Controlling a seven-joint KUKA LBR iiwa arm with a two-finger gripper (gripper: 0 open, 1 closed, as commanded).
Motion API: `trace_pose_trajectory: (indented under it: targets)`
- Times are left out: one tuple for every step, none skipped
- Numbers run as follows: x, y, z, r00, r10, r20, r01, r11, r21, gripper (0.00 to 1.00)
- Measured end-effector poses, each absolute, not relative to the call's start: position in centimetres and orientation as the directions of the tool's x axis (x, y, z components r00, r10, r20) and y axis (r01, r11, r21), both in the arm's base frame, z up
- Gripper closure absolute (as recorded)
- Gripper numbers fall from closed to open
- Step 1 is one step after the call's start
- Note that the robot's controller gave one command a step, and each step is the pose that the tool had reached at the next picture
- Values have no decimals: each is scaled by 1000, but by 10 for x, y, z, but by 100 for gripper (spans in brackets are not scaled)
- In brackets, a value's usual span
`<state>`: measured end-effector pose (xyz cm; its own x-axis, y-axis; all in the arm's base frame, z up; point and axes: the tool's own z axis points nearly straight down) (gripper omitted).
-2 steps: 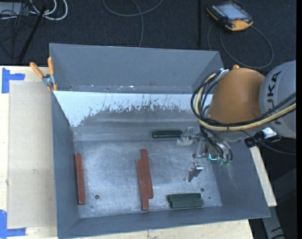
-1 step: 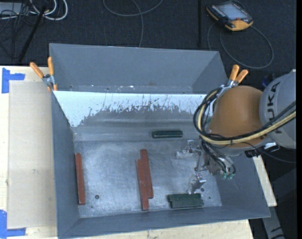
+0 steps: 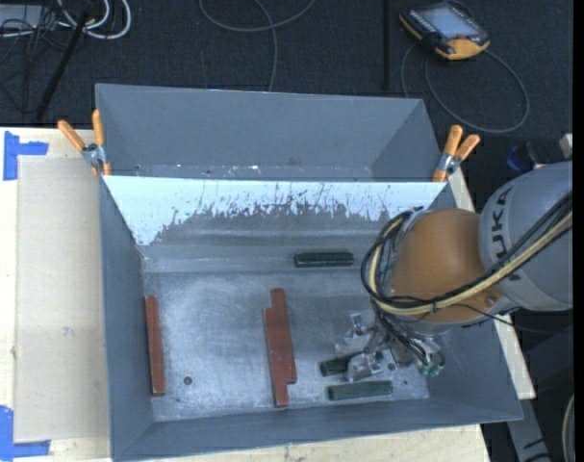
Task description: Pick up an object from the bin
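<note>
My gripper (image 3: pixel 370 347) is low in the bin's front right part, under the arm's orange cover. A small dark green bar (image 3: pixel 334 365) lies right at its left side, touching or nearly touching it. A second dark green bar (image 3: pixel 361 390) lies flat just in front of it, near the bin's front wall. A long reddish-brown bar (image 3: pixel 279 347) lies lengthwise on the floor to the left of the gripper, clearly apart from it.
Another dark green bar (image 3: pixel 322 258) lies at the foot of the back slope. A thin reddish-brown bar (image 3: pixel 154 345) lies along the left wall. A tiny dark speck (image 3: pixel 188 381) sits near the front left. The arm covers the bin's right side.
</note>
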<state>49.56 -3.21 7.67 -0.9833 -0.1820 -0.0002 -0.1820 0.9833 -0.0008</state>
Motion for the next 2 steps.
trace_pose_trajectory:
  targets:
    - [496,-32,77,-983,-182,0,-182,983,-1,100]
    - [501,-50,198,-991,-137,0,-137,991,0,100]
